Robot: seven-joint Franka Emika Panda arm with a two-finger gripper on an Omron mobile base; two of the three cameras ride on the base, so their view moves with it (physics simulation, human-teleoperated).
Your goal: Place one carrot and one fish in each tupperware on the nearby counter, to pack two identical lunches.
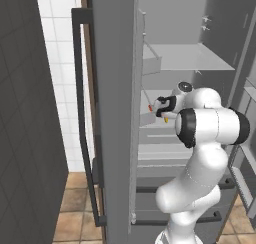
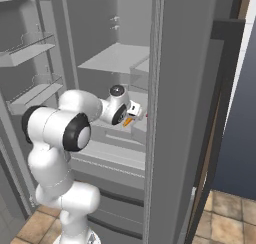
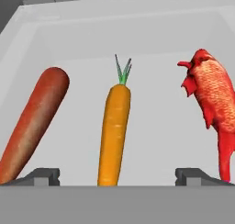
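Hand view looks into a pale grey fridge bin (image 3: 27, 30) w/ three items side by side on its floor, none touching: 1 orange carrot (image 3: 114, 133) in the middle, green top pointing away from cam; 1 red-brown sausage (image 3: 34, 122) on the left, leaning; 1 bright red fish (image 3: 213, 103) on the right, scaly body, tail running toward the near edge. Gripper (image 3: 117, 176) spread wide, holding nothing; the fingertips (image 3: 42, 176) stand either side of the orange carrot, which sits centred between them.

Base views give what the hand cam can't: fridge (image 1: 117, 113) w/ doors open, shelves inside, white arm (image 1: 210, 125) reaching in at mid height. In left base view gripper (image 1: 159, 108) is just beside a small red-orange speck at the bin's edge; can't tell which item. Right base view shows gripper (image 2: 134, 113) w/ an orange tip just under it, prob. the carrot. Neither base view resolves the fish.

Count: 1 carrot, 1 sausage, 1 fish, 1 bin.
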